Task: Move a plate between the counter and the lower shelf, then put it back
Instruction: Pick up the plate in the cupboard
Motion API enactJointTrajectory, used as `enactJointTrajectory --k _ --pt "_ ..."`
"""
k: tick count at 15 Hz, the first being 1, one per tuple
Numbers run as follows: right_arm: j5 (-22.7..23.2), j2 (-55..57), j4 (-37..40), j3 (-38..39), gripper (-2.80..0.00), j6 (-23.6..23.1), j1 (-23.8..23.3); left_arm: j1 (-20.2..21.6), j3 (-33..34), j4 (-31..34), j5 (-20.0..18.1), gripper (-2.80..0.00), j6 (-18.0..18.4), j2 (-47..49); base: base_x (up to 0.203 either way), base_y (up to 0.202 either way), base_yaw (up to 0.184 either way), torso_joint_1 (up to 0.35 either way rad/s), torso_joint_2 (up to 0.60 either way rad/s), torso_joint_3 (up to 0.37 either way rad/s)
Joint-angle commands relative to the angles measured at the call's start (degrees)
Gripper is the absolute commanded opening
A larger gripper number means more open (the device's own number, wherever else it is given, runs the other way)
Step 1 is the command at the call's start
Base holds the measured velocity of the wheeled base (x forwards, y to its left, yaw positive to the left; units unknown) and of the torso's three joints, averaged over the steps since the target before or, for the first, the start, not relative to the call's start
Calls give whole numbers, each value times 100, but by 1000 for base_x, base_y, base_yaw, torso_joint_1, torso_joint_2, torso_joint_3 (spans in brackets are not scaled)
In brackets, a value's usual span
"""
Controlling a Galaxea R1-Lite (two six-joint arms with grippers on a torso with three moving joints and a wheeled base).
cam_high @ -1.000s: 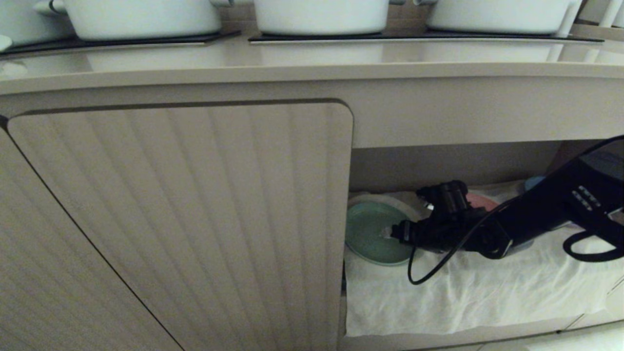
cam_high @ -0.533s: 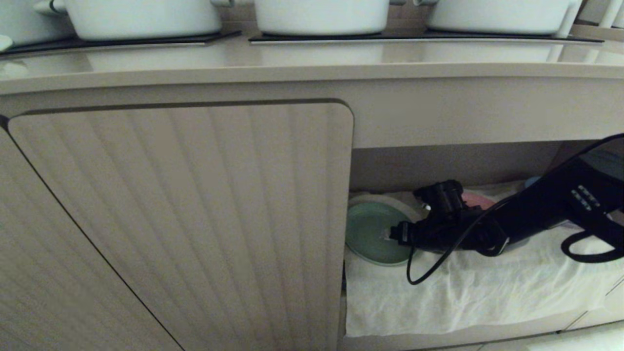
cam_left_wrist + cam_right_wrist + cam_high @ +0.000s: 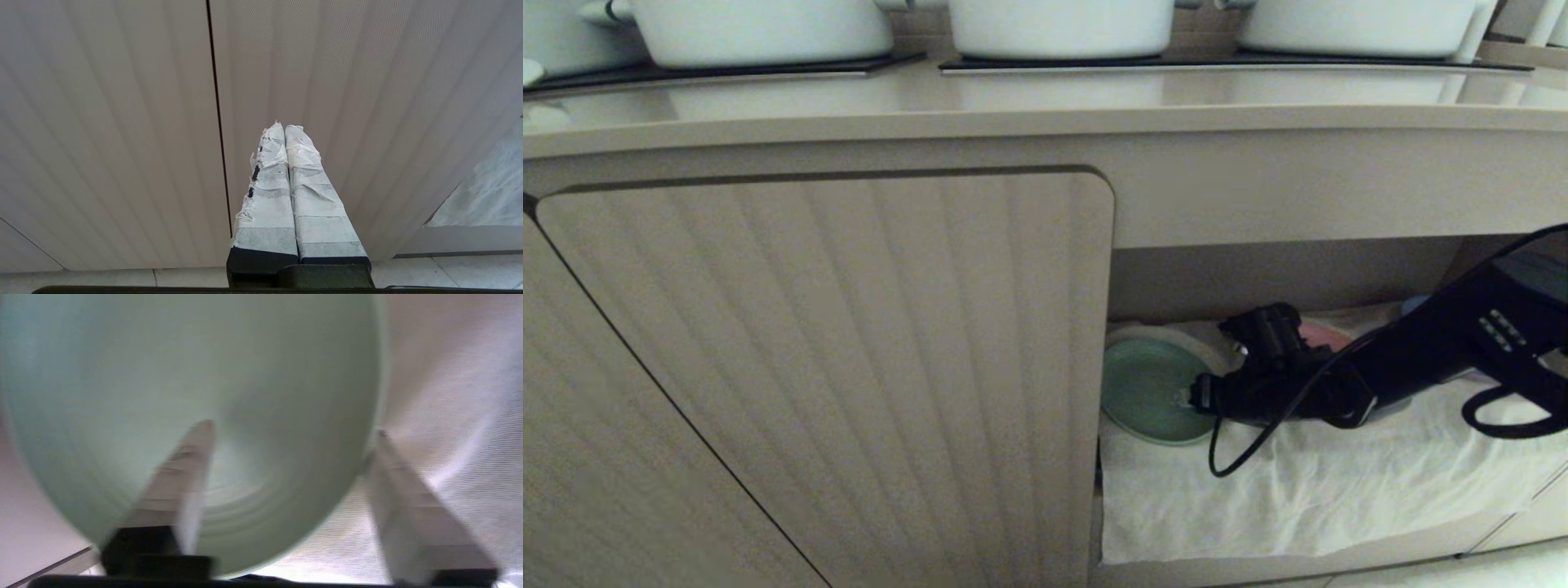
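The mint-green plate [image 3: 1145, 390] lies flat on the white cloth at the left end of the lower shelf [image 3: 1298, 498], just right of the cabinet door. My right gripper [image 3: 1186, 395] reaches into the shelf from the right, at the plate's right edge. In the right wrist view the plate [image 3: 196, 367] fills most of the picture. The right gripper [image 3: 293, 428] is open astride the rim, one finger [image 3: 184, 469] over the plate's face, the other [image 3: 402, 498] outside it on the cloth. The counter [image 3: 1045, 110] runs above. My left gripper [image 3: 284, 125] is shut and empty before the door.
A ribbed beige cabinet door [image 3: 849, 367] closes off the shelf's left side. A pink plate [image 3: 1327, 335] and a blue one [image 3: 1417, 306] lie further back on the cloth behind my right arm. White pots [image 3: 1062, 24] stand on black panels on the counter.
My right gripper's tip has shifted slightly to the right at the plate's edge. The plate and the left arm have stayed where they were.
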Motion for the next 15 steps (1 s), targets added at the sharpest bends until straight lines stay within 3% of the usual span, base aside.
enactJointTrajectory --k 1,15 --pt "13 47 -35 -51 -280 14 6 0 0 -1 2 -280 -3 -2 0 0 0 0 0 0" --pt "13 -9 -7 11 -280 14 6 0 0 -1 2 -280 -3 -2 0 0 0 0 0 0"
